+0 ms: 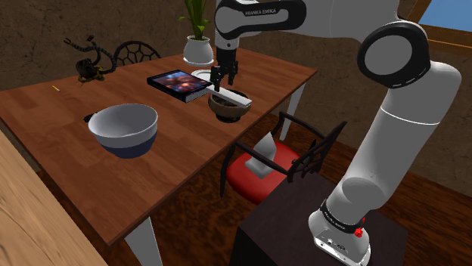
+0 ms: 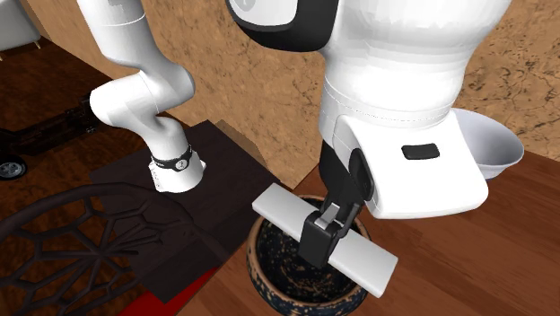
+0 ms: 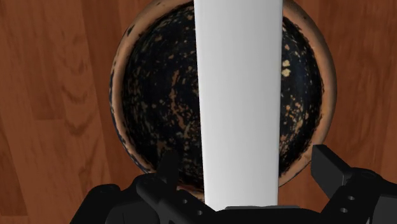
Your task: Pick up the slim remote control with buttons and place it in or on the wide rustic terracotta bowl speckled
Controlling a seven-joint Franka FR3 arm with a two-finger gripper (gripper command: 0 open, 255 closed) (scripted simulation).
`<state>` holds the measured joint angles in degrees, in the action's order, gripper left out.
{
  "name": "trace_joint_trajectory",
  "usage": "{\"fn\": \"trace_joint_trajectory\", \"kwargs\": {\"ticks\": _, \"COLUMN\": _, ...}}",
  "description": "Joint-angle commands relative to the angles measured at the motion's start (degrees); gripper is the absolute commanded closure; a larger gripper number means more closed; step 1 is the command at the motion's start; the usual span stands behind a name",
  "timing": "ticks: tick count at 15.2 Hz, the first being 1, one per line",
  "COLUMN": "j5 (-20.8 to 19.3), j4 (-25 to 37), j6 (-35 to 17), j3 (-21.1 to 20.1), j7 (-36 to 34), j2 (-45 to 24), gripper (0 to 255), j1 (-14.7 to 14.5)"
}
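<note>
The remote (image 3: 238, 95) is drawn as a plain white slim slab. It lies across the rim of the dark brown speckled bowl (image 3: 153, 95), spanning it from side to side. In the shoulder view the remote (image 1: 231, 96) rests on the bowl (image 1: 225, 111) near the table's far right edge. My gripper (image 1: 222, 83) hangs straight above it. Its black fingers (image 3: 327, 168) stand on either side of the remote, with a gap showing on each side, so it is open. In the second exterior view the gripper (image 2: 323, 242) points down at the remote (image 2: 359, 256) over the bowl (image 2: 269, 269).
On the wooden table (image 1: 91, 174) stand a large blue and white bowl (image 1: 125, 128), a book (image 1: 180, 81) just behind the speckled bowl, a potted plant (image 1: 198, 49) and a dark figurine (image 1: 89, 64). A red-seated chair (image 1: 265, 159) stands beside the table's edge.
</note>
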<state>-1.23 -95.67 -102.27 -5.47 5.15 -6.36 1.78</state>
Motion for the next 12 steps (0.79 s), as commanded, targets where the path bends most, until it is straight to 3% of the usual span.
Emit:
{"fn": "trace_joint_trajectory", "kwargs": {"ticks": 1, "j5": 0.0, "j4": 1.98, "j6": 1.93, "j3": -0.02, "j7": 0.0, "j2": -0.04, "gripper": 0, "j1": -0.02}}
{"fn": "trace_joint_trajectory", "kwargs": {"ticks": 4, "j5": -0.04, "j4": 8.11, "j6": 7.5, "j3": -0.07, "j7": -0.01, "j2": -0.62, "gripper": 0, "j1": -0.11}}
{"fn": "trace_joint_trajectory", "kwargs": {"ticks": 12, "j5": -0.04, "j4": 8.11, "j6": 7.5, "j3": -0.07, "j7": -0.01, "j2": -0.62, "gripper": 0, "j1": -0.11}}
